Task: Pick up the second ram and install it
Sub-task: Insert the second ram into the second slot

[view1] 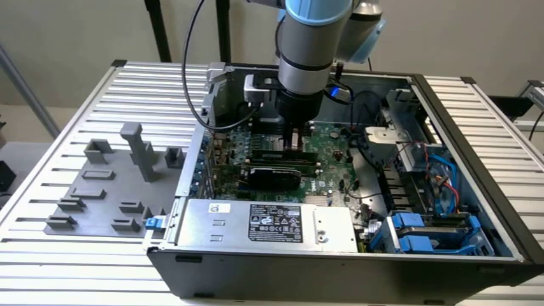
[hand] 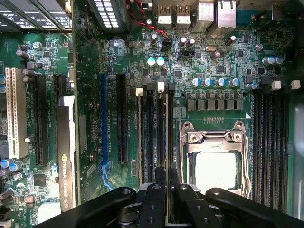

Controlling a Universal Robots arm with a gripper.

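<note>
My gripper (view1: 293,139) is low inside the open computer case (view1: 476,153), over the green motherboard (view1: 327,143). In the wrist view its black fingers (hand: 160,176) stand close together at the near end of the memory slots (hand: 148,133) beside the processor socket (hand: 213,164). Between them runs a thin dark strip, the second ram (hand: 166,137) seen edge-on. It lies in line with a slot that has white latches (hand: 160,86) at its far end. Whether it is seated in that slot I cannot tell.
A black-topped expansion card (view1: 272,171) (hand: 66,156) stands beside the slots. A silver power supply (view1: 264,223) fills the case front, and blue drive bays (view1: 434,233) and cables sit at the exterior view's right. Grey fixture blocks (view1: 111,185) stand on the slatted table (view1: 68,127) outside.
</note>
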